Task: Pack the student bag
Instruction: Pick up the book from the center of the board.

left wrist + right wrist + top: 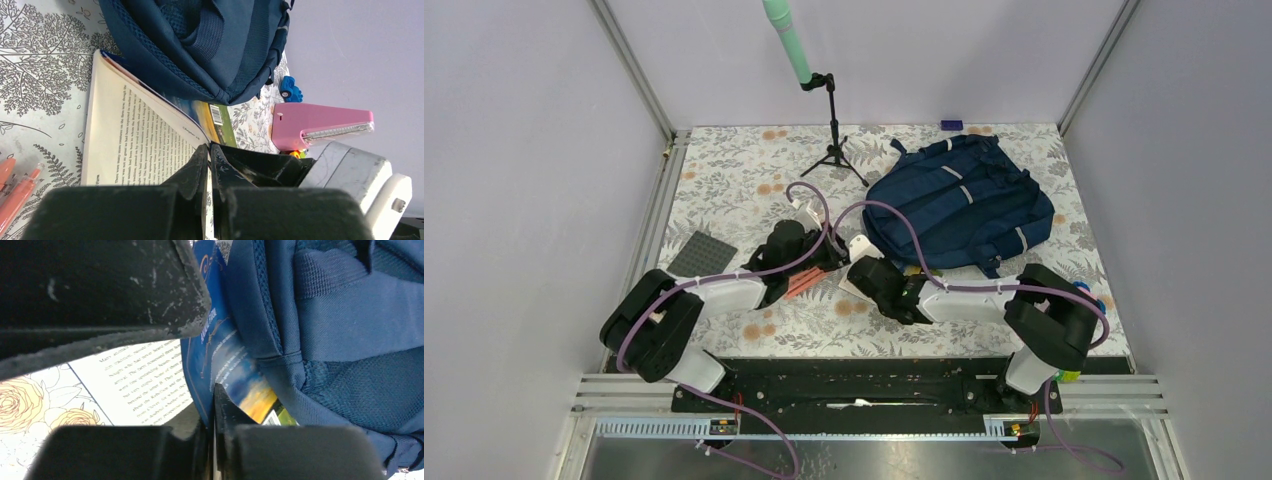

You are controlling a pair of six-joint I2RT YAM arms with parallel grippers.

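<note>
One student bag (964,205) lies at the upper right of the tabletop (724,180), its edge overlapping one open book (135,140). Left gripper (208,152): jaws together over the page. Right gripper (211,412): jaws clamped on the book's blue cover. Two orange pens (20,197) lie at lower left.

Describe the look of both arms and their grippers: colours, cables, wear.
The left arm and right arm share white link shells and black joint housings, each trailed by a purple cable. The left gripper and right gripper are matte black, their blocky fingers scuffed with pale scratches.
</note>
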